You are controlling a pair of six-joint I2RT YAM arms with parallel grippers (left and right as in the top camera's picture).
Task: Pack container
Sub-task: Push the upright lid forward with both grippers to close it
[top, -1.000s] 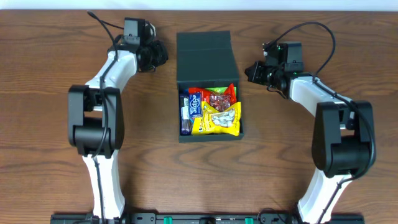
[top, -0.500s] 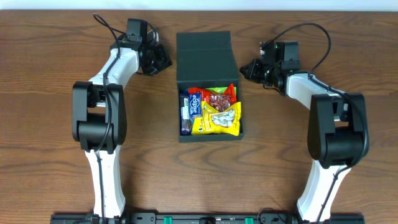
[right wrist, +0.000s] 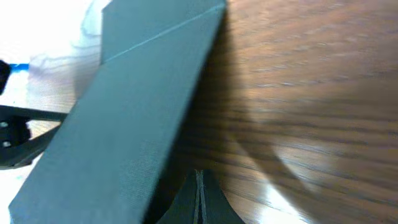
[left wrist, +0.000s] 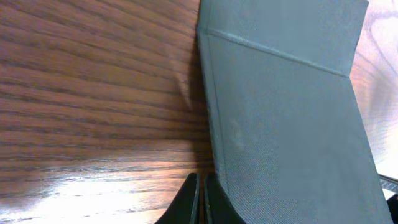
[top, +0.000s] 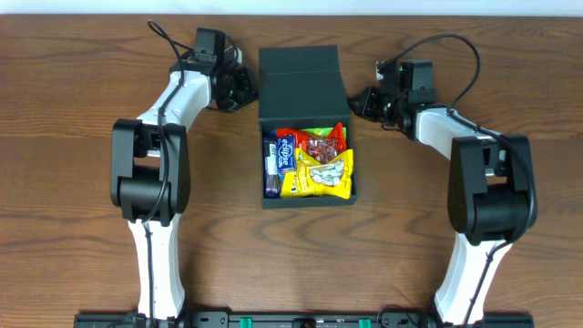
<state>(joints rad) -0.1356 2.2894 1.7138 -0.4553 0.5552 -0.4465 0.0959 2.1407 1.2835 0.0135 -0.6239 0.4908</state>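
The dark green container stands open mid-table with its flap lid standing up at the back. Inside lie snack packets: a yellow one, a red one and a blue one. My left gripper is shut and empty, its tips right at the lid's left side. The left wrist view shows the shut fingertips beside the container wall. My right gripper is shut and empty just right of the lid. In the right wrist view its tips sit near the container.
The brown wooden table stretches out on both sides of the box. A black rail runs along the front edge. Cables loop above each wrist camera.
Both arms have swung inward toward the lid: the left gripper moved right, the right gripper moved left. Both stayed shut. The container has not moved.
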